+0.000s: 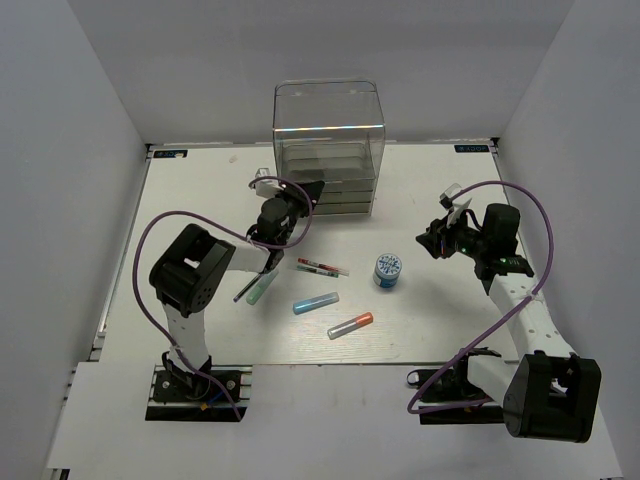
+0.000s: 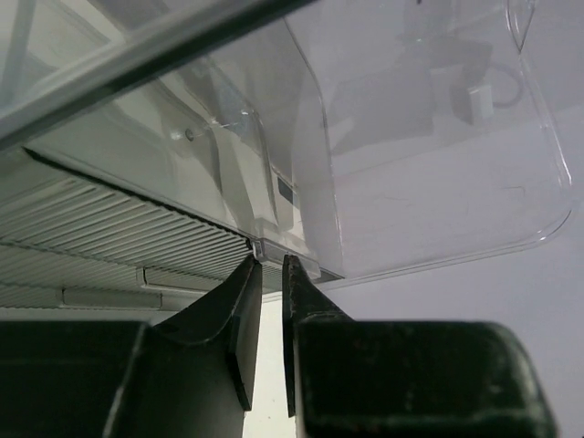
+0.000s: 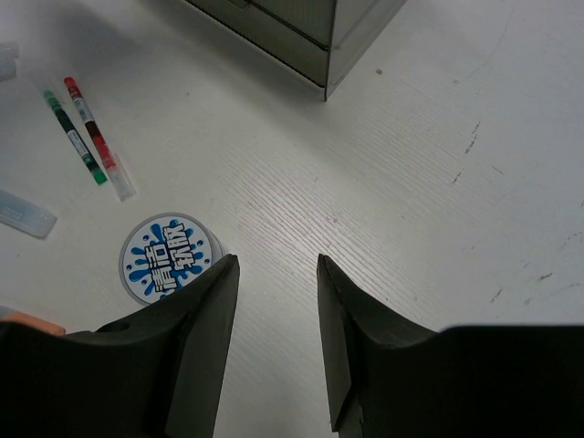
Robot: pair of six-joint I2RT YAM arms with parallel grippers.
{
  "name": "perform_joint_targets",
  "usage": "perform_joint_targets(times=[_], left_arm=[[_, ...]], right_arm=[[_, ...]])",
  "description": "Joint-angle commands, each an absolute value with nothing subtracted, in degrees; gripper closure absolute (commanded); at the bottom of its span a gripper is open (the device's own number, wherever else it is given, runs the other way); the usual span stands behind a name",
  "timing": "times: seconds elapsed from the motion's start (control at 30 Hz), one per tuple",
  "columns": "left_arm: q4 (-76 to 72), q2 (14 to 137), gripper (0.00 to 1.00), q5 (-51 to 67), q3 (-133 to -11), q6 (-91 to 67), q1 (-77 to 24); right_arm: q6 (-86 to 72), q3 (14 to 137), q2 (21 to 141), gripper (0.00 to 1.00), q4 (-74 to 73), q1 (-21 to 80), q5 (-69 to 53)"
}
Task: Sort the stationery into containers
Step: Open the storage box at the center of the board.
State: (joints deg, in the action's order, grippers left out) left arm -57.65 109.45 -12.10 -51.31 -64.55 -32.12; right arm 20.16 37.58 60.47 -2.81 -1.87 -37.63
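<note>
The organiser (image 1: 328,120) is made of clear, glossy plastic; the table (image 3: 438,137) is finished in matt white with a fine grain, faintly scuffed.

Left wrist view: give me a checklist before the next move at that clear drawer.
1. Alignment of left gripper on drawer lip: ok.
2. Lip actually pinched: cannot tell; jaws stand nearly together.
3. Spare right gripper open, holding nothing: ok.
4. That gripper apart from the organiser: ok.
5. The round tub and white pen with red marks lying apart from the organiser front: ok.
</note>
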Motion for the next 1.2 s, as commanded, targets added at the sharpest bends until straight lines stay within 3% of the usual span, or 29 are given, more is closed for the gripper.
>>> perform_joint_targets(times=[0.0,0.87,1.07,1.1,1.17], left_arm=[[-62.3,109.1,0.78,-13.9,-50.9,-65.7,-32.2],[-67.9,100.9,0.77,-11.3,-47.7,-59.0,-33.7],[-67.9,99.8,0.76,-10.6,-48.3,-57.8,-33.7],[-67.9,99.8,0.75,-10.6,-48.3,-57.8,-33.7],[-68.6,99.3,0.75,-10.6,-48.3,-57.8,-33.7]], right_arm=[[20.9,36.8,59.3,0.54,-0.7,-1.7,-37.7],[21.4,36.5,59.4,0.54,-0.4,-1.5,-39.2],[24.8,36.6,59.5,0.32,-2.9,-0.1,-44.6],[26.2,36.8,59.6,0.21,-4.3,-0.1,-45.8],[29.0,36.8,59.8,0.10,-5.9,2.3,-47.0]])
